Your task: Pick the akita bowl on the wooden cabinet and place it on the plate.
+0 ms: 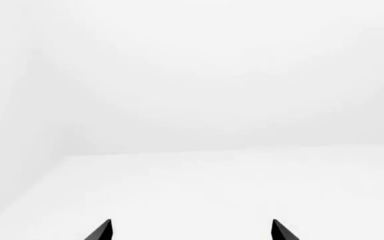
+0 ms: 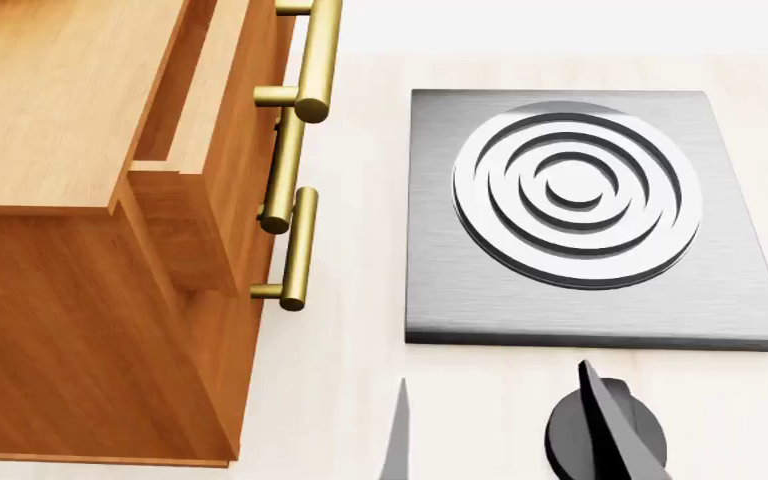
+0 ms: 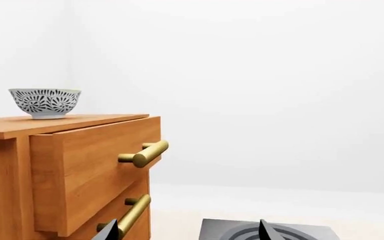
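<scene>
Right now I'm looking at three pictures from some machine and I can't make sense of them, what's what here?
It is a simulated two-armed robot. One picture looks down from its head: a wooden cabinet with brass handles, beside a grey stove plate on a pale table. The dark shape at the bottom is the right gripper. The other two come from cameras near each gripper. The right one shows the patterned bowl standing on the cabinet. The left gripper faces only blank white. Both grippers look open and hold nothing. No round plate shows.
</scene>
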### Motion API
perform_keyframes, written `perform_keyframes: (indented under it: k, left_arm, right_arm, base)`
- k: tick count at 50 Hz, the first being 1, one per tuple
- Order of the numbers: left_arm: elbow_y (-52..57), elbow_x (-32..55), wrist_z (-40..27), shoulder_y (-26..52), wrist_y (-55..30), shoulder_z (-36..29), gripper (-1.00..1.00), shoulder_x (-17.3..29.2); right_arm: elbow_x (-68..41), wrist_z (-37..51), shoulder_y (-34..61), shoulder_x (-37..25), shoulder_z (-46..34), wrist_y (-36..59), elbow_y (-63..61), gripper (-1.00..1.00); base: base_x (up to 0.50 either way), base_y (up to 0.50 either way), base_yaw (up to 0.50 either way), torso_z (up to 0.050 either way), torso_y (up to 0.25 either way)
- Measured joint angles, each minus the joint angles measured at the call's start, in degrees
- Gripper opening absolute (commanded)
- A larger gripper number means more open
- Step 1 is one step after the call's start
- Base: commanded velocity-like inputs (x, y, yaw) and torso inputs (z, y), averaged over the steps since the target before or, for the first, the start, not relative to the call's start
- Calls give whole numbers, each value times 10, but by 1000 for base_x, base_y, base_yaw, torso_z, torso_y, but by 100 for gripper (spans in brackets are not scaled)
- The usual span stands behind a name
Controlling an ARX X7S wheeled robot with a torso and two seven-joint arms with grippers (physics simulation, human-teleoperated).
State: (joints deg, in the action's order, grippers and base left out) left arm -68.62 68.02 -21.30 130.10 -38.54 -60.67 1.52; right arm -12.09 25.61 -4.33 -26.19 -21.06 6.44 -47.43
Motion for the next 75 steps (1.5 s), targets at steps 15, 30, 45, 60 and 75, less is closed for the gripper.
perform_keyframes:
  k: [15, 30, 45, 60, 75]
  left_arm:
    - [-50, 65, -31, 23, -21, -73, 100, 4]
    - [-61, -331, -22, 25, -136, 309, 100, 10]
    - [-64, -570, -34, 41, -228, 632, 100, 31]
    - [-64, -613, -68, 45, -257, 763, 100, 38]
    - [-63, -609, -60, 49, -317, 726, 100, 35]
  right_arm:
    - [-5, 2, 0, -3, 2, -3, 1, 100]
    - [-6, 4, 1, -4, 0, -4, 3, 100]
    - [-3, 3, 4, -3, -8, -7, 9, 100]
    - [-3, 3, 5, -4, -12, -10, 12, 100]
    - [-6, 5, 5, -5, -13, -12, 13, 100]
  base:
    - [0, 0, 0, 0, 0]
    - [0, 0, 0, 0, 0]
    - [0, 0, 0, 0, 0]
    - [0, 0, 0, 0, 0]
    - [0, 0, 0, 0, 0]
